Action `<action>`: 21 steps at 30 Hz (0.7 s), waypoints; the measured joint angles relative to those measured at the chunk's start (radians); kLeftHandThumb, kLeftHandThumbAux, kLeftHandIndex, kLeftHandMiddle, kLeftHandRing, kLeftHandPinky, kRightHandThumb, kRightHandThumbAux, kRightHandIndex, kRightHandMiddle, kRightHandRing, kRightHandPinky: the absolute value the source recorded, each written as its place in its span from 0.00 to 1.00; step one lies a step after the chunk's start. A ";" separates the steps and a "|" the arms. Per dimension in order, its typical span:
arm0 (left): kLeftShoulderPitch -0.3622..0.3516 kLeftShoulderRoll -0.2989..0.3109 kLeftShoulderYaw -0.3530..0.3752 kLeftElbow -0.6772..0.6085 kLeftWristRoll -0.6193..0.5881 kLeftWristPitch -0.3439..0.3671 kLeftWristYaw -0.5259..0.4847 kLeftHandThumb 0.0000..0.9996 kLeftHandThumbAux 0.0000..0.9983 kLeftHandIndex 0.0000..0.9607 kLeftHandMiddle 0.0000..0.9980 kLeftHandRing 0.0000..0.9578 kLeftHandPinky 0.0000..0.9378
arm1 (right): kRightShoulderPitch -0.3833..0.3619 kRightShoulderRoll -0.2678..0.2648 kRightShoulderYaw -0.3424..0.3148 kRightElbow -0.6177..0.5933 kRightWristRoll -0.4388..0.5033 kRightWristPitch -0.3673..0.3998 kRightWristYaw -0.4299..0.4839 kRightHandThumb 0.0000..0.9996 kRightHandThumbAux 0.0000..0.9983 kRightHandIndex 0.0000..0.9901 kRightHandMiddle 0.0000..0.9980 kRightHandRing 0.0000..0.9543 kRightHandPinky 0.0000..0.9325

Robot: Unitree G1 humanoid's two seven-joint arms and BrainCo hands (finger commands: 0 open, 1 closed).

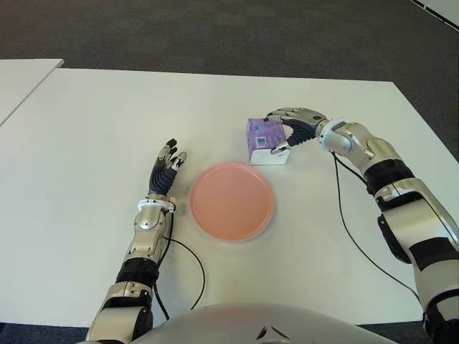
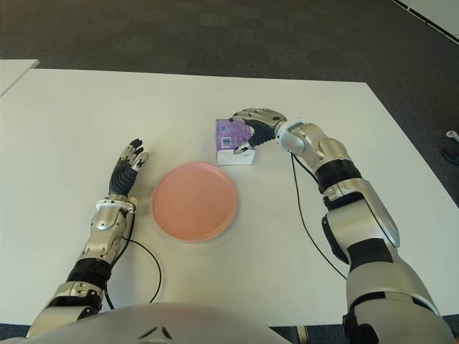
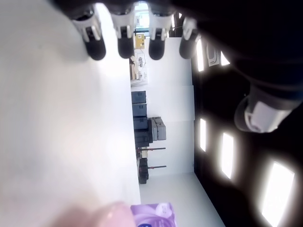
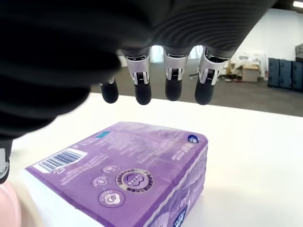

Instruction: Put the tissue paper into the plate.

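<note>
Tissue pack (image 1: 264, 137) sat beyond plate (image 1: 232, 201); my right hand (image 1: 290, 127) arched over it, fingers spread, ungrasped. Closing needed next.

In the right wrist view, the tissue pack (image 4: 128, 182) runs off the lower edge, and the plate (image 4: 7, 208) shows only as a pink sliver at the corner. We cannot tell whether the right hand (image 1: 287, 129) touches the pack. In the left wrist view both are cut off and blurred.
</note>
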 measured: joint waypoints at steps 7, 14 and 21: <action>0.000 0.001 -0.001 0.000 0.001 0.000 0.000 0.00 0.45 0.00 0.00 0.00 0.00 | -0.005 0.010 0.006 0.015 0.000 0.000 -0.026 0.21 0.40 0.00 0.00 0.00 0.00; 0.000 0.001 -0.001 -0.003 0.000 0.006 0.000 0.00 0.46 0.00 0.00 0.00 0.00 | -0.015 0.022 0.011 0.039 0.000 -0.001 -0.057 0.20 0.38 0.00 0.00 0.00 0.00; 0.001 0.001 0.000 -0.002 -0.001 0.005 0.000 0.00 0.47 0.00 0.00 0.00 0.00 | -0.026 0.033 0.019 0.057 -0.003 -0.009 -0.075 0.20 0.38 0.00 0.00 0.00 0.00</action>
